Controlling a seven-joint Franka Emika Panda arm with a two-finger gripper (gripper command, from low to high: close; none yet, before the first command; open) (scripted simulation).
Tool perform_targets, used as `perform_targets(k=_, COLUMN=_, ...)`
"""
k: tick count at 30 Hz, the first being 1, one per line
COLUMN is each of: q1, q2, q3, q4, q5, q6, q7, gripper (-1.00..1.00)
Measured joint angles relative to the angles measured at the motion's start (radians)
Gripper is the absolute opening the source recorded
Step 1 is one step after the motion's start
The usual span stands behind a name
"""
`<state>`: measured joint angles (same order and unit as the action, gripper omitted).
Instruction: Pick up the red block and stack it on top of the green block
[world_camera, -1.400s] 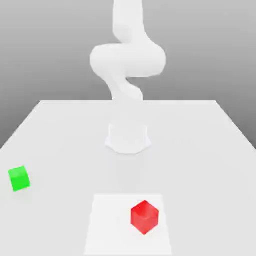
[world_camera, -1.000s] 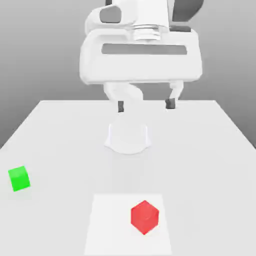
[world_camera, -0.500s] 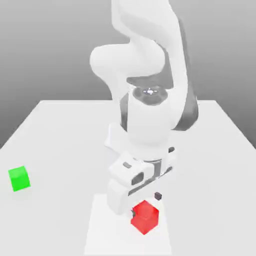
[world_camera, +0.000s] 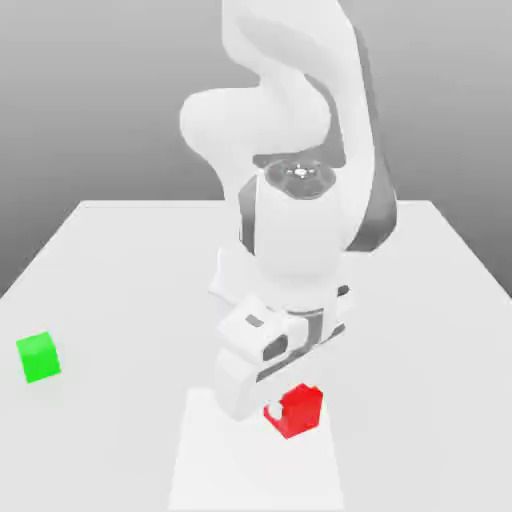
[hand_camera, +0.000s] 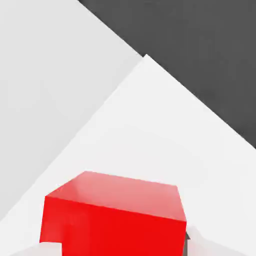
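Red block (world_camera: 297, 411) pinched between fingertips of gripper (world_camera: 290, 398), over white patch (world_camera: 225, 455); green block (world_camera: 39, 357) sits well apart on table (world_camera: 110, 300), exterior view's left.

So the jaws (world_camera: 294, 404) have closed on the red block (world_camera: 296, 411) now, one on either side, where half a second ago they were spread around it. The block's also shifted up a bit in the exterior view and turned, with a flatter side showing instead of that corner-on look. Hand's tipped slightly too.
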<state>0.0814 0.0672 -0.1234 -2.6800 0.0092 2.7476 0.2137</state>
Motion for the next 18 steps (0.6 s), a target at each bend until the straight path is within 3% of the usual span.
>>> perform_targets(k=13, q1=-0.609, q2=-0.092, q3=-0.296, q4=0.011, q5=-0.034, q6=-0.1, q7=0.405, gripper=-1.0)
perform_targets(k=16, q1=-0.734, q2=-0.044, q3=-0.26, q4=0.016, q5=0.015, q6=-0.058, q7=0.394, gripper=-1.0)
perform_targets(k=18, q1=-0.692, q2=0.005, q3=-0.218, q4=0.019, q5=0.058, q6=-0.016, q7=0.366, gripper=-1.0)
